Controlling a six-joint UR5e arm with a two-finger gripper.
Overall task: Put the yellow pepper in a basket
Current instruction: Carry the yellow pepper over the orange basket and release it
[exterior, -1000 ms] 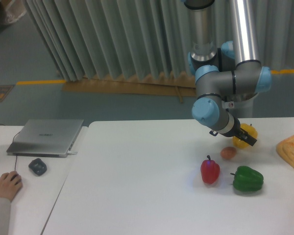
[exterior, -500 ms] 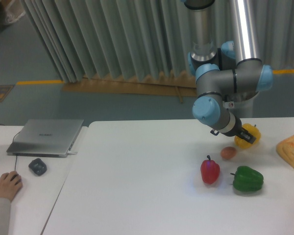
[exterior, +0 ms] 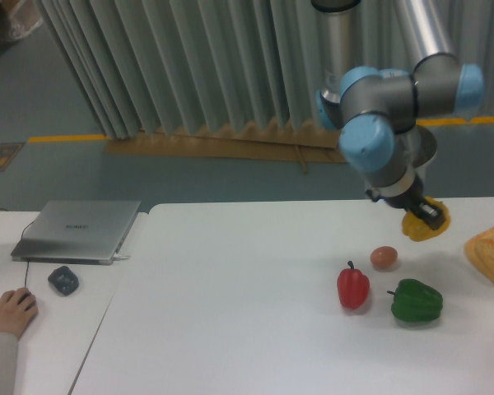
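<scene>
A: Where is the glossy bright-yellow bell pepper (exterior: pixel 426 226)?

B: Pinched in the black two-finger end effector (exterior: pixel 429 216) of the blue-jointed grey arm (exterior: pixel 391 123), held clear of the white bench (exterior: pixel 255 313) near its far right corner. The fingers press against the pepper's upper side.

A: What lies on the bench below it?

B: A small pinkish-brown egg-like ball (exterior: pixel 384 257) sits toward the right side. Nearer the front edge stand a glossy red bell pepper (exterior: pixel 353 286) and a glossy green bell pepper (exterior: pixel 417 301), side by side and apart. An orange-tan lumpy bread-like piece (exterior: pixel 490 253) rests at the right edge.

A: And off to the left?

B: A separate bench holds a closed grey laptop (exterior: pixel 76 230), a dark computer mouse (exterior: pixel 63 280), and a person's hand (exterior: pixel 11 311) near its front edge.
</scene>
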